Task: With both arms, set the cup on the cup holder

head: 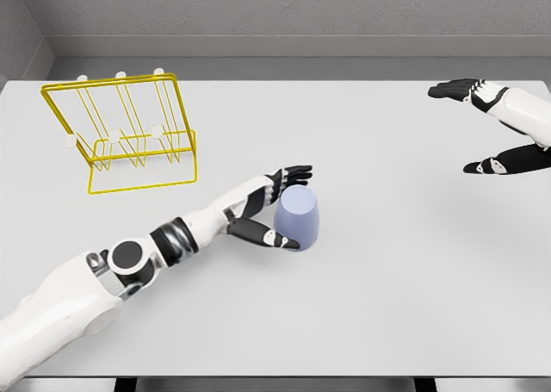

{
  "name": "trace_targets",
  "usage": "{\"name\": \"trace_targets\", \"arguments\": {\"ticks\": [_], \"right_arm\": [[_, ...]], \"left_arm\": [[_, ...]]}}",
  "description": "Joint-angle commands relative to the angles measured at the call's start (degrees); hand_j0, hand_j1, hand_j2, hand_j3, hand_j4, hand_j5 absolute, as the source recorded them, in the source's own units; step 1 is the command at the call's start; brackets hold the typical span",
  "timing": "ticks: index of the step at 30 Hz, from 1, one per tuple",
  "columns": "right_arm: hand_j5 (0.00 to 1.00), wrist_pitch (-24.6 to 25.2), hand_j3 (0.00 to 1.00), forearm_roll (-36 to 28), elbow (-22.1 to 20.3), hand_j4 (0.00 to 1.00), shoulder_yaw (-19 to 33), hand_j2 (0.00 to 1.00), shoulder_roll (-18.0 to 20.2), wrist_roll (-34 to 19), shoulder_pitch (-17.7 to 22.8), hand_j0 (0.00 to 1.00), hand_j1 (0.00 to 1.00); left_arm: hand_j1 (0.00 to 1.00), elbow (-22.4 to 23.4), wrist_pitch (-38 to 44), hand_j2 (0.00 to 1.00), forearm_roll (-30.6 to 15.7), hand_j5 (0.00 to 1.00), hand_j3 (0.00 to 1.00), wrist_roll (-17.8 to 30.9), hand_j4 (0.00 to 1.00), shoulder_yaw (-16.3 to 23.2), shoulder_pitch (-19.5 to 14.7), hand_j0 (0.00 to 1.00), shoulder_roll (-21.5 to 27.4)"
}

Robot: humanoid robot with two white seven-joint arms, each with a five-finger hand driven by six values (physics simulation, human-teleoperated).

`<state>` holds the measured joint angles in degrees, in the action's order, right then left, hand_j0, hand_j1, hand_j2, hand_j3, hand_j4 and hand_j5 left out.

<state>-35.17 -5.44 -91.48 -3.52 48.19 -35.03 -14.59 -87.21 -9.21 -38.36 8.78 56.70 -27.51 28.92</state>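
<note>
Left arm comes in from lower left across the white table (362, 323), w/ left hand (274, 204) at the pale blue cup (298, 216) near table centre: fingers spread behind the cup's top, thumb against its near side, not closed round it. Cup stands upside down, wider end on the table, well apart from the yellow wire cup holder (129, 133) at far left. Right hand (495, 125) is at far right edge, fingers and thumb wide apart, holding nothing.
</note>
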Motion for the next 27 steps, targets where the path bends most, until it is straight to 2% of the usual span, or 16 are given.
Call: {"name": "trace_targets", "arguments": {"ticks": [1,22,23,24,25,27], "right_arm": [[1.00,0.2,1.00,-0.4,0.0,1.00,0.0,1.00,0.1,0.0,0.0,1.00,1.00],[1.00,0.2,1.00,-0.4,0.1,1.00,0.0,1.00,0.1,0.0,0.0,1.00,1.00],[1.00,0.2,1.00,-0.4,0.1,1.00,0.0,1.00,0.1,0.0,0.0,1.00,1.00],[1.00,0.2,1.00,-0.4,0.0,1.00,0.0,1.00,0.1,0.0,0.0,1.00,1.00],[1.00,0.2,1.00,-0.4,0.0,1.00,0.0,1.00,0.1,0.0,0.0,1.00,1.00],[1.00,0.2,1.00,-0.4,0.0,1.00,0.0,1.00,0.1,0.0,0.0,1.00,1.00]], "left_arm": [[1.00,0.2,0.4,1.00,-0.1,1.00,1.00,0.0,1.00,0.2,0.0,1.00,-0.3],[1.00,2.0,0.9,1.00,-0.2,1.00,1.00,-0.1,1.00,0.7,0.1,1.00,-0.3],[0.99,2.0,0.9,0.99,-0.2,0.99,0.99,-0.1,0.99,0.6,0.1,0.99,-0.3],[0.92,2.0,0.9,0.92,-0.3,0.92,0.92,-0.1,0.92,0.6,0.0,0.92,-0.4],[0.89,2.1,0.9,0.89,-0.3,0.89,0.89,-0.1,0.89,0.6,0.1,0.89,-0.9],[0.87,2.1,0.9,0.87,-0.3,0.87,0.87,-0.1,0.87,0.6,0.1,0.87,-1.0]]}}
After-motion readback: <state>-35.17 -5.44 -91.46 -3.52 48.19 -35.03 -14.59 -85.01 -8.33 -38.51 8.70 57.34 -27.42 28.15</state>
